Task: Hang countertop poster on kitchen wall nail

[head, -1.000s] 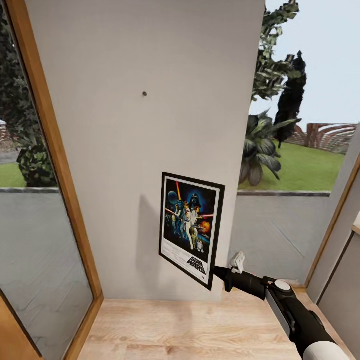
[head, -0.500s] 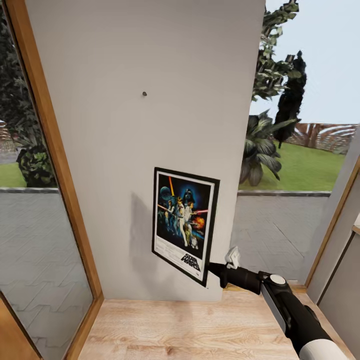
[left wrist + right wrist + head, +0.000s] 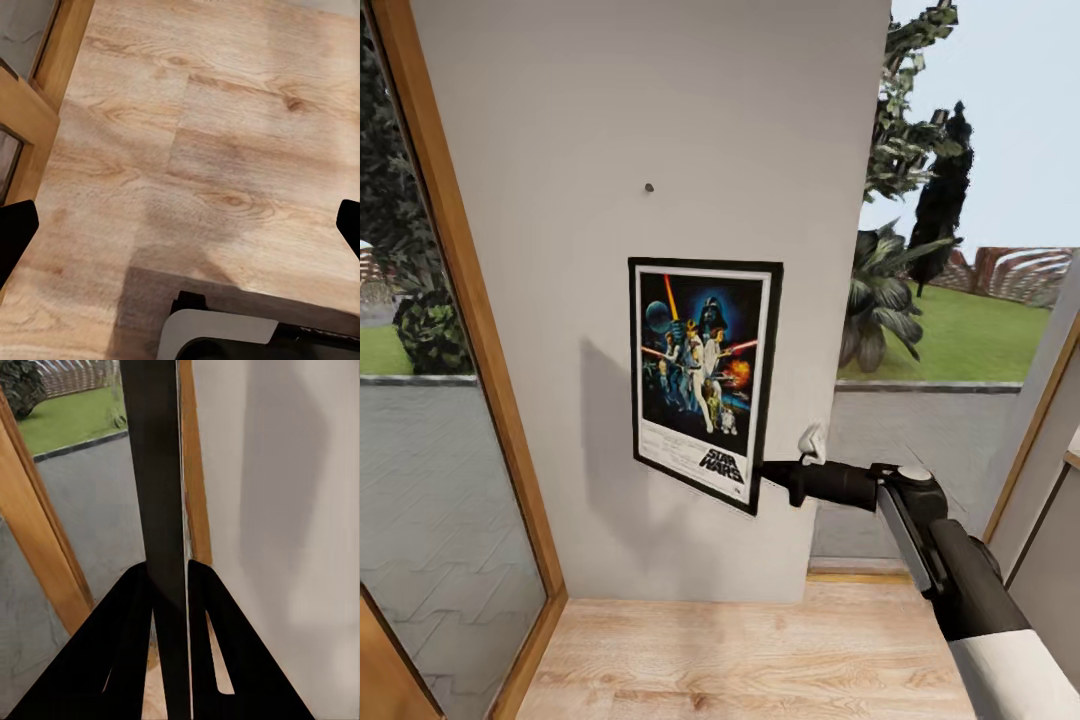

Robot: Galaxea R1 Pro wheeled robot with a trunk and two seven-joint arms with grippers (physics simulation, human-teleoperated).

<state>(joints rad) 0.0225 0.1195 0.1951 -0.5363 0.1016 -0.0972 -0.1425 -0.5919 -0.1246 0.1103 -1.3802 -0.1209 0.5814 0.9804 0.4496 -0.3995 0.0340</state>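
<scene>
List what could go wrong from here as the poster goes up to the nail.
1. The right gripper pinches the poster only at its lower right corner, so the poster could pivot or slip.
2. The nail sits above the poster's top edge and towards its left; a misjudged lift may miss it.
3. The poster is close to the wall and might scrape it.

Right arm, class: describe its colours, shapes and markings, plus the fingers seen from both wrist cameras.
The right arm has a white upper segment, then a glossy black forearm with a grey side strip and a round white cap at the wrist joint. A small white part sits on the slim black right gripper. Its fingers are flat black wedges with slots. The left gripper shows black finger tips.
</scene>
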